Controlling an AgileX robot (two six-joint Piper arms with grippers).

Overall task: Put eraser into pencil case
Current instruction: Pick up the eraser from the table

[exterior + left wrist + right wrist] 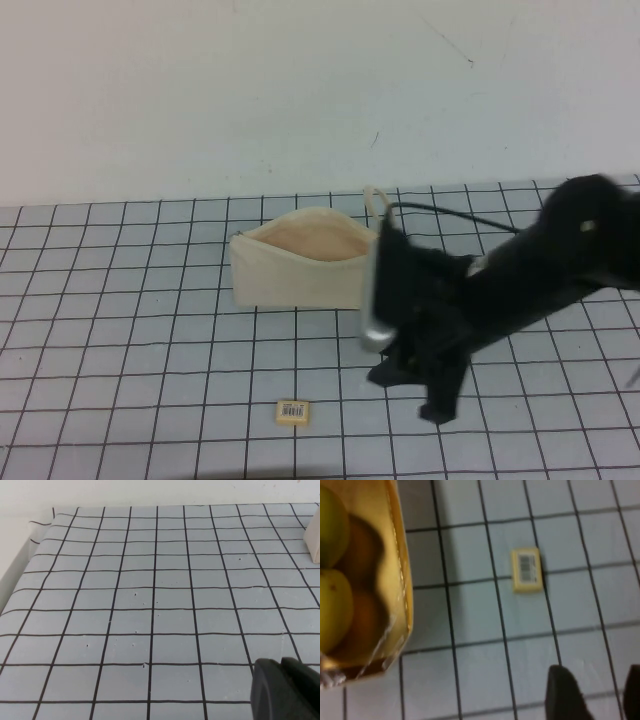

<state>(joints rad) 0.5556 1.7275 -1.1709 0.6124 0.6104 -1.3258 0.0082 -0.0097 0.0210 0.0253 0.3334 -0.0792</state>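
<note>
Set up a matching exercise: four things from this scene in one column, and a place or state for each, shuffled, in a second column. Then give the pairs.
Things:
1. eraser
2. pencil case
3. right gripper
4. left gripper

Places or states:
A. unzipped, peach lining showing, at the back of the mat
B. out of the high view, over bare grid squares
C. jaws open, above the mat to the right of the eraser
D. flat on the near mat, barcode label up

Pairs: 1-D, 2-A, 3-C, 4-B
</note>
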